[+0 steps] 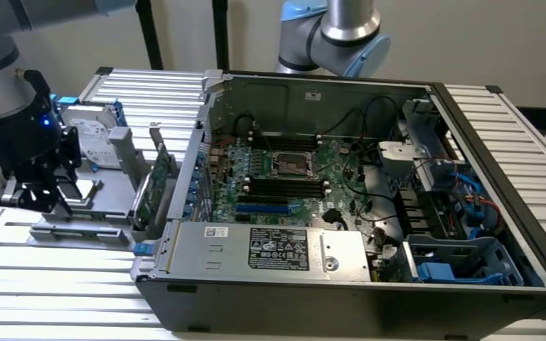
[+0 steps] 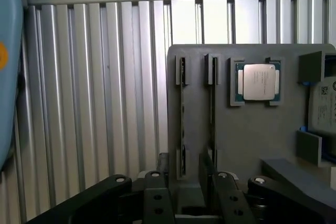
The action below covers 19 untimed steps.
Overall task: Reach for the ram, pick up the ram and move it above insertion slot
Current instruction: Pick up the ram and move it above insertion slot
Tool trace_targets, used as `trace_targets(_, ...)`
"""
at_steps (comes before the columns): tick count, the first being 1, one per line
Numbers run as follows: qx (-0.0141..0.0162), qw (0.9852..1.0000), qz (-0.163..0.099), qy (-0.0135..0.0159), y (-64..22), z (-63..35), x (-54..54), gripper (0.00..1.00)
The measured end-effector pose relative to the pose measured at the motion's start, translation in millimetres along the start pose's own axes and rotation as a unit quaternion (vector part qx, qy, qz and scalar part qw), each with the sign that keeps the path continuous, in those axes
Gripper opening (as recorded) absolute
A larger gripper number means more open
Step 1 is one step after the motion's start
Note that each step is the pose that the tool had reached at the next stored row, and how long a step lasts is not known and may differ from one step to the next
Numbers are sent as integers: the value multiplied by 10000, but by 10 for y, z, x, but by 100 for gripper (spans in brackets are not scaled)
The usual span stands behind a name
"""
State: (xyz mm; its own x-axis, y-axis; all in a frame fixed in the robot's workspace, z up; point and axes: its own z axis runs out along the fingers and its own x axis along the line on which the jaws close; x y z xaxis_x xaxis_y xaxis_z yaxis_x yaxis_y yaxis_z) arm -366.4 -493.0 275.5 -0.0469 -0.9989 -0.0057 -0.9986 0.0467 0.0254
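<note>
– Two thin boards stand on edge in the holder (image 2: 252,140), side by side, each in its own groove. I take this one for the ram (image 2: 182,121). Can't tell what the second is, it's edge-on.
– Gripper state?
– Gripper (image 2: 191,203) is over the holder's end, roughly in line with the grooves. Fingers (image 2: 157,200) are partly open with nothing between them. No contact with the ram that I can see.
– Neighbours?
– CPU (image 2: 257,81) lies flat just beside the second groove, drive (image 2: 323,103) past that. The case (image 1: 349,298) is close beside the holder, toward the exterior view's right, with the memory slots (image 1: 283,186) open on the board inside.
– Handling?
– My guess is light, stiff and thin, so weight's no issue. Brittle though: chips on the faces, contacts on the buried edge. The faces are smooth, so an off-centre pinch would likely let it pivot.
– Grip point?
– Across the thickness, on the two flat faces near mid-length, high on the exposed edge. Modest force, since squeezing on chips risks cracking one.
</note>
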Motion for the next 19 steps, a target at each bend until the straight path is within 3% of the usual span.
trace_targets(12,-1,10000,-41,1,-2,218,3,36)
trace_targets(19,-1,10000,-71,2,41,345,6,36)
